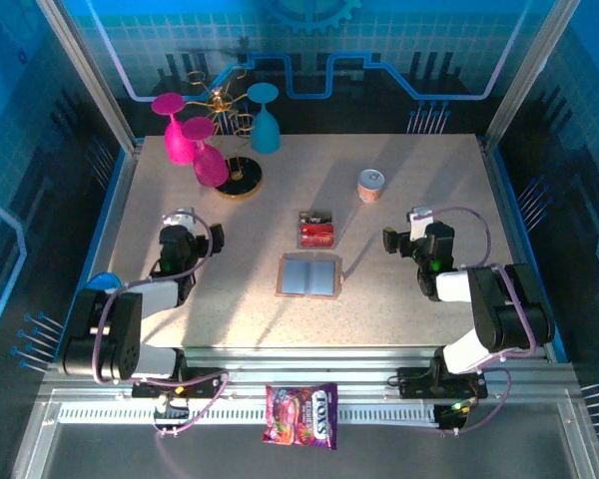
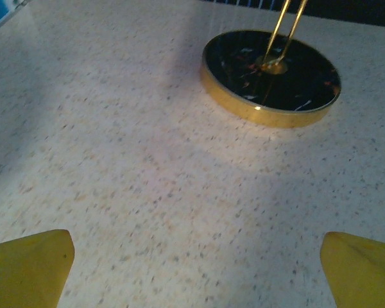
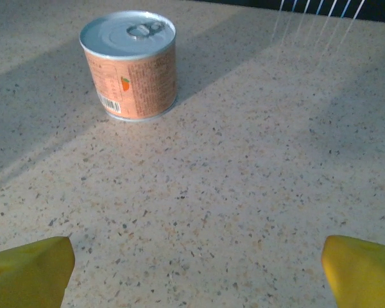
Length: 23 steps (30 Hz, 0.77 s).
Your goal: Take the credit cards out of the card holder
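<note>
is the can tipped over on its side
No, the can stands upright on the table, with its pull-tab lid facing up.

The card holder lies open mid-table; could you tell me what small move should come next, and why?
Probably swing the open, empty right gripper left over the card holder to check its pockets, since no credit cards lie loose on the table.

The card holder [image 1: 309,274] lies open and flat at the middle of the table [image 1: 240,319], grey-blue pockets up. A small box of red and dark things lies outside it, just toward the far edge.
</note>
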Motion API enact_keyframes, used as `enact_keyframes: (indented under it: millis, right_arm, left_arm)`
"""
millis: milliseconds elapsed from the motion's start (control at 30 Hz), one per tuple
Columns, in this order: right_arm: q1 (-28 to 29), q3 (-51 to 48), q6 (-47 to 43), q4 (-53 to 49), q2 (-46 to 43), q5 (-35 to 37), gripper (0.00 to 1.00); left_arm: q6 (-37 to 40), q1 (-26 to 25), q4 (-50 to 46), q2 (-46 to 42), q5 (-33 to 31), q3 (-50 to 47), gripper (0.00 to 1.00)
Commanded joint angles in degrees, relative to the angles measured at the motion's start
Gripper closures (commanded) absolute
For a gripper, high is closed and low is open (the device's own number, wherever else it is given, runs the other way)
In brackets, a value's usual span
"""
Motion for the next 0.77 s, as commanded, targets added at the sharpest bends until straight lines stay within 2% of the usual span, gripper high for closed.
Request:
enact_keyframes:
  millis: [0,67,733]
  right_arm:
    - [-0.61,-0.05,-0.15,5.2,0.15,-1.98,0.0]
    - [-0.48,-0.12,-0.69,5.32,0.03,-2.91,0.0]
    - [-0.79,0.22,-0.06,5.07,0.15,-2.3,0.0]
  left_arm:
    - [1.97,1.68,11.69,5.41,6.6,0.33,0.01]
    - [2.5,1.97,16.42,8.61,8.57,-0.51,0.01]
    - [3.26,1.44,14.24,8.31,8.0,0.33,0.01]
